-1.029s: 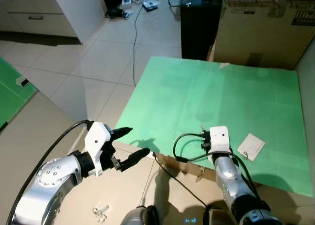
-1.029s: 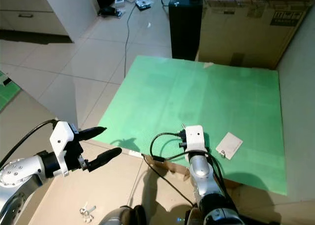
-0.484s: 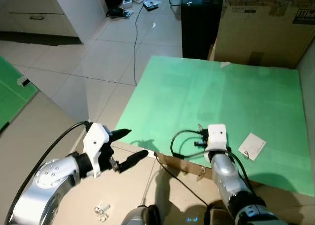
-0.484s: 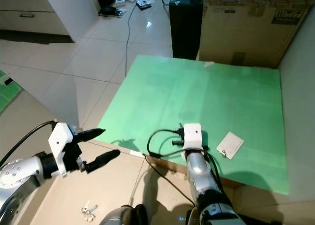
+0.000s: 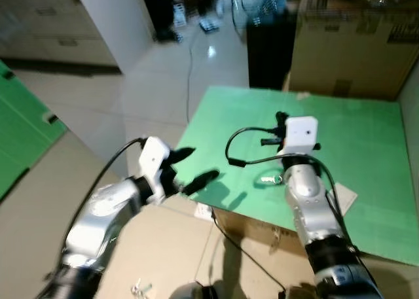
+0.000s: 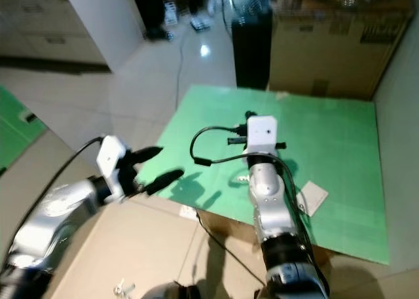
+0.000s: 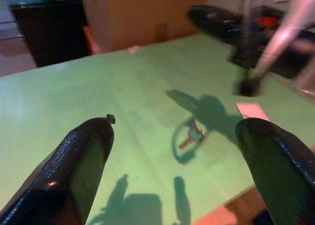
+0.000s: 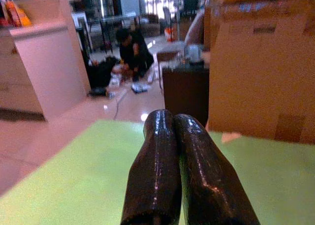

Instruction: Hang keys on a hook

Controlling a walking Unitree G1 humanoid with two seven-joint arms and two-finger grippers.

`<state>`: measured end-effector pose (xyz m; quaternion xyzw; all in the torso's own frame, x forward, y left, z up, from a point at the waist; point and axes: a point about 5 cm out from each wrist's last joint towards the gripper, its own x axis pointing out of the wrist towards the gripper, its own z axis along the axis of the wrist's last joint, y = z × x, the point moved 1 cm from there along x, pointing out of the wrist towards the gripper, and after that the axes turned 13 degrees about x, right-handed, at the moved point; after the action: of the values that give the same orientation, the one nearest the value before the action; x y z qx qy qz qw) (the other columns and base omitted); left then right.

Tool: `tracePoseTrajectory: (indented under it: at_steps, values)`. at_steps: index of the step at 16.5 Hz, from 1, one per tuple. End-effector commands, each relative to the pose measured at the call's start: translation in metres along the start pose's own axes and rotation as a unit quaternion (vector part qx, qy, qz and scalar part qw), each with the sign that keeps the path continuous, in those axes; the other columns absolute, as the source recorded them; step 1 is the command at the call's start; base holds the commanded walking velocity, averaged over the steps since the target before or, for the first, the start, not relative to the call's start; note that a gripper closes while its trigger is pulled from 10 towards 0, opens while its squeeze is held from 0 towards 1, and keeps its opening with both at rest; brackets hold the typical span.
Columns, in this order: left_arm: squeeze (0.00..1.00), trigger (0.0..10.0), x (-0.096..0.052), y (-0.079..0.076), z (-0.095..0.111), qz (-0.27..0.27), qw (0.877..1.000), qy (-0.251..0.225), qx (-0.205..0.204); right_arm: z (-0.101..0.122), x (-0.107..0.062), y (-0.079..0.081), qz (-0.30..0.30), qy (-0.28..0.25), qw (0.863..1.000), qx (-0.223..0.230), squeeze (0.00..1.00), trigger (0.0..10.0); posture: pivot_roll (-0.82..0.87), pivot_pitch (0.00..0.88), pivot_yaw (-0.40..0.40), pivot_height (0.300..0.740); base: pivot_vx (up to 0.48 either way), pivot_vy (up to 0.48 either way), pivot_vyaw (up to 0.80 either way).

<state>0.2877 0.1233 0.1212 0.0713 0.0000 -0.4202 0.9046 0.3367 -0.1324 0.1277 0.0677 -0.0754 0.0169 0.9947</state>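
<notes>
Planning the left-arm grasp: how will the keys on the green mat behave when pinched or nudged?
The keys are a small loose bunch lying flat on the green mat, so they will probably flop and dangle. They look thin, likely hard to pinch. The left gripper is open, short of them.

keys (image 7: pixel 192 135) on green board (image 5: pixel 366 142), apparently beside card (image 7: pixel 252 111).

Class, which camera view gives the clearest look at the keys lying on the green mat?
The left wrist view: the keys lie in plain sight on the green mat, framed between the left gripper fingers. In the left eye view they are a small blurred glint beside the right arm.
</notes>
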Motion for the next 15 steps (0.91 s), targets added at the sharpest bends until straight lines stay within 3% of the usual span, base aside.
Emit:
tracePoseTrajectory:
  at_steps: [1, 3, 4, 5, 7, 9, 13, 15]
  values:
    - [0.0, 10.0, 0.001, 0.007, -0.009, 0.035, 0.999, 0.017, -0.02, 0.001, -0.006, 0.001, 0.0, 0.014, 1.0, 0.014, 0.0, 0.0, -0.08, 0.0, 0.213, 0.74, 0.0, 0.0, 0.0]
    - [0.0, 10.0, 0.005, 0.004, -0.013, 0.041, 0.999, 0.02, -0.015, -0.009, -0.013, -0.004, -0.008, 0.042, 0.999, 0.003, 0.0, 0.0, -0.08, 0.0, 0.213, 0.74, 0.0, 0.0, 0.0]
    - [0.0, 10.0, 0.006, 0.0, -0.017, 0.041, 0.999, 0.025, -0.012, -0.023, -0.021, -0.008, -0.024, 0.066, 0.998, -0.002, 0.0, 10.0, -0.08, 0.0, 0.213, 0.74, 0.0, 0.0, 0.0]
    - [0.0, 10.0, 0.006, -0.003, -0.018, 0.037, 0.999, 0.023, 0.011, -0.036, -0.029, -0.013, -0.039, 0.088, 0.995, 0.002, 1.0, 10.0, -0.08, 0.0, 0.217, 0.74, 0.0, 0.0, 0.0]
    - [0.0, 10.0, -0.001, 0.002, -0.021, 0.029, 0.998, 0.032, 0.047, -0.052, -0.037, -0.023, -0.058, 0.123, 0.991, 0.016, 1.0, 10.0, -0.07, 0.005, 0.22, 0.74, 0.0, 0.0, 0.0]
    - [0.0, 10.0, -0.004, 0.01, -0.02, 0.036, 0.997, 0.036, 0.058, -0.061, -0.042, -0.025, -0.056, 0.141, 0.988, 0.013, 1.0, 10.0, -0.06, 0.02, 0.225, 0.74, 0.0, 0.0, 0.0]
    - [0.0, 10.0, -0.024, 0.032, -0.023, 0.094, 0.994, 0.052, 0.033, -0.072, -0.045, -0.022, -0.032, 0.164, 0.986, -0.01, 1.0, 10.0, -0.02, 0.074, 0.24, 0.74, 0.0, 0.0, 0.0]
    - [0.0, 10.0, -0.046, 0.042, -0.032, 0.125, 0.989, 0.073, 0.01, -0.079, -0.05, -0.02, -0.023, 0.177, 0.984, -0.016, 1.0, 10.0, 0.01, 0.114, 0.248, 0.74, 0.0, 0.0, 0.0]
